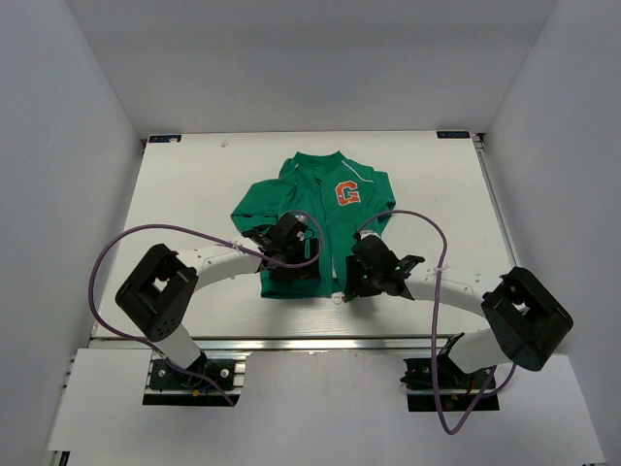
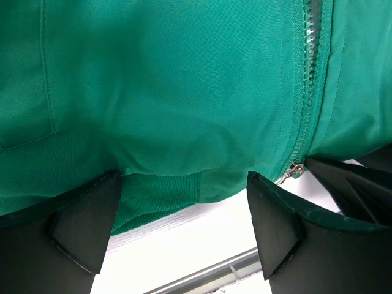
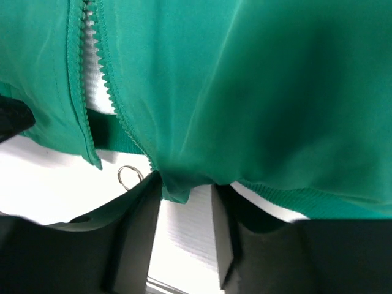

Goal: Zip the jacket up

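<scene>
**A:** jacket (image 1: 320, 209) material?
**B:** Green woven cloth, smooth, with a slight sheen. Hem (image 2: 159, 193) is ribbed knit, matt.
**A:** Zip?
**B:** Teeth (image 2: 304, 92) look like plastic, green. Slider (image 2: 295, 170) is shiny metal. There's a thin bright metal ring (image 3: 127, 176) at the bottom end.
**A:** Patch?
**B:** G patch (image 1: 347, 193) is orange and matt. Too small to tell the weave.
**A:** Hardware?
**B:** Left end effector (image 2: 182, 211): fingers (image 2: 79, 233) are matt black plastic with slightly rough edges. Bench (image 1: 194, 184) is white, smooth and matt. Its front rail (image 1: 320, 342) is bare dull metal. Cable (image 1: 102, 262) has a purple, smooth sheath.
</scene>
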You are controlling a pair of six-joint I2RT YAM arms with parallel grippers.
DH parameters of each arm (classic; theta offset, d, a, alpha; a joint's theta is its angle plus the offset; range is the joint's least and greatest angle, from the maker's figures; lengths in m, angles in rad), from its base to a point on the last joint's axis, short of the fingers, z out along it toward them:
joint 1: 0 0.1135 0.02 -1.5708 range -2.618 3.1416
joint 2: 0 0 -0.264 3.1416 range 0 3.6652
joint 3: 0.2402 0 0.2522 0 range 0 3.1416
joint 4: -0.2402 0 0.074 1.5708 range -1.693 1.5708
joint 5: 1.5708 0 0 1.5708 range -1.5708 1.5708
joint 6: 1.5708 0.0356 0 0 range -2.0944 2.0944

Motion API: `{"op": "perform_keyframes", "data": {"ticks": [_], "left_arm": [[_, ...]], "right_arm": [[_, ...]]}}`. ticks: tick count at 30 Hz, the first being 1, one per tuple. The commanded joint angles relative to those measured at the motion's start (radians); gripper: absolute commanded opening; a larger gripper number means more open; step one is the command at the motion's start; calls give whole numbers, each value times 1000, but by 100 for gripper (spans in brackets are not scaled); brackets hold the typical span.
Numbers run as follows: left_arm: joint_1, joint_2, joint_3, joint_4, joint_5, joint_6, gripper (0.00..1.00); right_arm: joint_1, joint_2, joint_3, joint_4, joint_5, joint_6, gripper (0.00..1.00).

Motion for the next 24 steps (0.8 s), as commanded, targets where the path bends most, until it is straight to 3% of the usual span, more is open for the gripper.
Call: {"op": "perform_keyframes", "data": {"ticks": [1, 7, 10, 11, 12, 16, 24], "left_arm": [[-5, -58, 15, -26, -22, 10, 92], [-3, -55, 33, -47, -31, 8, 95], [-6, -61, 47, -70, -34, 8, 96], [-8, -66, 55, -75, -34, 8, 96], [-9, -77, 58, -79, -34, 8, 96], [-32, -106, 73, -112, -68, -1, 97], [-100, -103, 43, -46, -5, -45, 96]], "right_arm": [[-3, 43, 2, -18, 18, -3, 43], [23, 70, 16, -44, 50, -5, 29], [48, 90, 39, -70, 79, 3, 16], [51, 98, 43, -76, 82, 7, 5], [51, 98, 48, -78, 79, 9, 1], [52, 55, 30, -69, 82, 35, 0], [42, -210, -50, -3, 87, 72, 0]]}}
